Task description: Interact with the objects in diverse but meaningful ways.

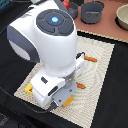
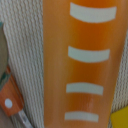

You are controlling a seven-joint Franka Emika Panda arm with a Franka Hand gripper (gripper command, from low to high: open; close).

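Biscuit block fills the wrist view: an orange bar with pale curved stripes across it, lying on the ribbed cream mat, its long axis running the length of that frame. A yellow corner, perhaps the packet, shows beside the block's end, and an orange-and-white piece lies on the mat at the block's other side. Little of this detail shows in the exterior view, where the arm hides most of the mat; only small orange and yellow bits peek out beside the wrist. That view alone shows the dark pot beyond the mat on the tabletop, with a tan bowl beside the pot. The arm is bent low over the mat, wrist pointing down. The jaws appear in neither view, so I cannot tell their state.
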